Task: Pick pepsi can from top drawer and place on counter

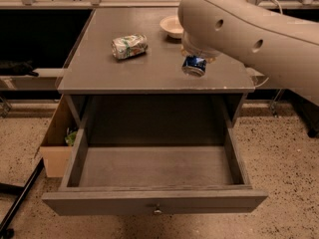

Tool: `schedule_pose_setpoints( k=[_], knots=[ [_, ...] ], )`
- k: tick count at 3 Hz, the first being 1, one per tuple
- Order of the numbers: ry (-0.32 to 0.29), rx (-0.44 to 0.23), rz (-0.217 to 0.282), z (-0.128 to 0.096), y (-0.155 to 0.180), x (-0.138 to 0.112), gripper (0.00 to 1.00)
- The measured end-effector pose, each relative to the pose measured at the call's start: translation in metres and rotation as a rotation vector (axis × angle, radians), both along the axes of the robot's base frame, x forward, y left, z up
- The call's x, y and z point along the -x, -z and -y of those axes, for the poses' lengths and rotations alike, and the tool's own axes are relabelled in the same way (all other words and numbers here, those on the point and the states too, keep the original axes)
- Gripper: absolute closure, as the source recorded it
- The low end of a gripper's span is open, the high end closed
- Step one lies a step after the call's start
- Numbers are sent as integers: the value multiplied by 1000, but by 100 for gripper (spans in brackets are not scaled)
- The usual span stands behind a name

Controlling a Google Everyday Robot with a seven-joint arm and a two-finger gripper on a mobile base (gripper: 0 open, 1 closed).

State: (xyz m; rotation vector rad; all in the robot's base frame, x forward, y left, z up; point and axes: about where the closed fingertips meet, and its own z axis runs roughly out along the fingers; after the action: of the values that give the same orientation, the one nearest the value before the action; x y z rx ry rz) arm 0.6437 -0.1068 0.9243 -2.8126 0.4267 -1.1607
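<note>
The pepsi can (194, 65), blue with a silver end, hangs tilted under the big white arm, over the right part of the counter (124, 71). My gripper (195, 59) is mostly hidden behind the arm's wrist and is shut on the top of the can. The can is in the air above the counter surface. The top drawer (154, 203) is pulled fully open below the counter, and nothing shows inside it. Its small metal knob sits at the middle of the front panel.
A crushed silver-green can (129, 46) lies on the counter's left half. A small white bowl (172, 27) stands at the back, next to the arm. A brown cardboard box (57, 143) sits on the floor left of the cabinet. A black pole (20, 198) slants at lower left.
</note>
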Motion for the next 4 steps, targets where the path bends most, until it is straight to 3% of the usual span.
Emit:
schedule_pose_setpoints(
  k=[1,3,4],
  knots=[
    [-7,57,-13,-8,-5,-20,100],
    [-1,174,-43,-33,-27,-90,100],
    [-2,175,-53,-31,-18,-87,100]
  ],
)
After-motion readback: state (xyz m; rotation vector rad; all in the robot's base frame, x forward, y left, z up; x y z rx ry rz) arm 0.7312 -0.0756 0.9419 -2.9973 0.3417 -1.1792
